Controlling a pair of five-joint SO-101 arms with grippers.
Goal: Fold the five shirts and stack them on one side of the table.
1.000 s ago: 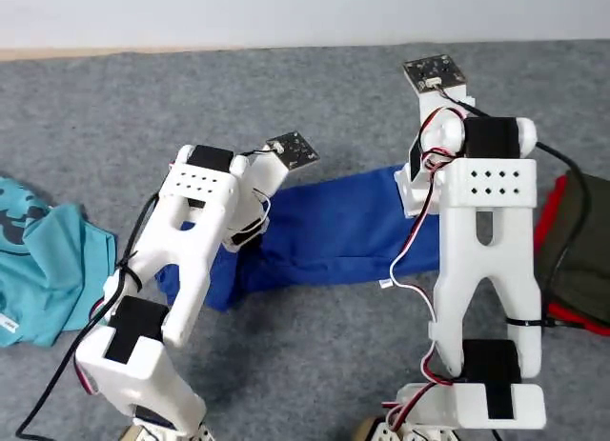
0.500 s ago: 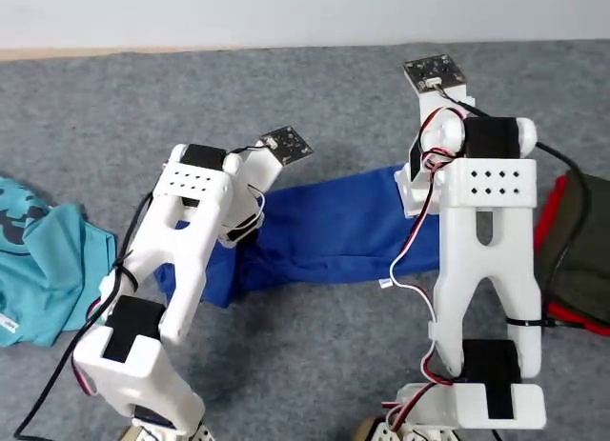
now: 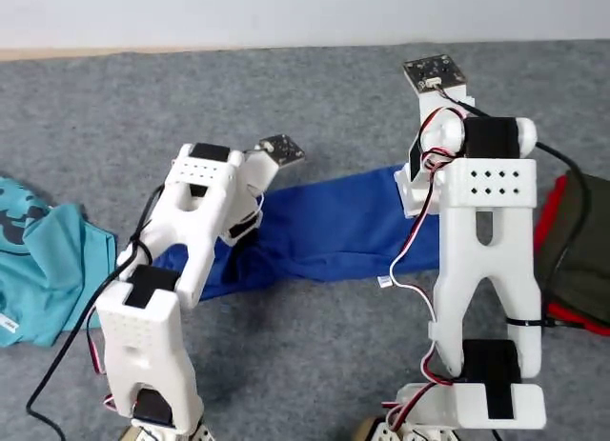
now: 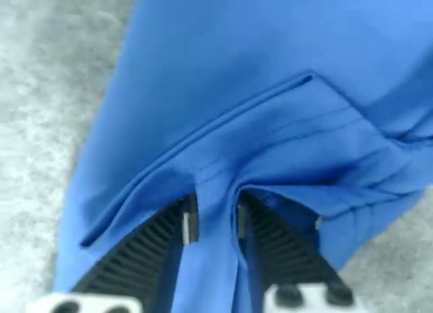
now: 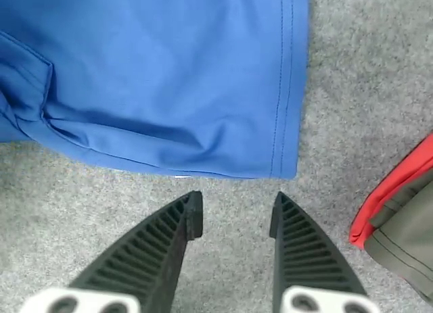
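A blue shirt (image 3: 334,227) lies as a long folded strip across the middle of the grey carpet (image 3: 315,355). My left gripper (image 4: 211,213) is part open, low at a raised fold of this blue shirt (image 4: 257,90) near its left end. My right gripper (image 5: 233,215) stands open well above the carpet, a little off the hemmed right edge of the blue shirt (image 5: 155,76), with nothing between its fingers. A teal shirt (image 3: 43,260) lies crumpled at the left edge. At the right edge lies an olive shirt (image 3: 572,236) on a red one (image 3: 579,317).
The red shirt (image 5: 389,205) and olive shirt (image 5: 413,242) are close beside my right gripper. Both white arms reach in from the near edge of the table. A pale wall (image 3: 286,12) runs along the far side.
My left arm has swung and its gripper has come down and shifted slightly to the left, drawing the blue shirt's left end up and narrower. The right arm has not moved.
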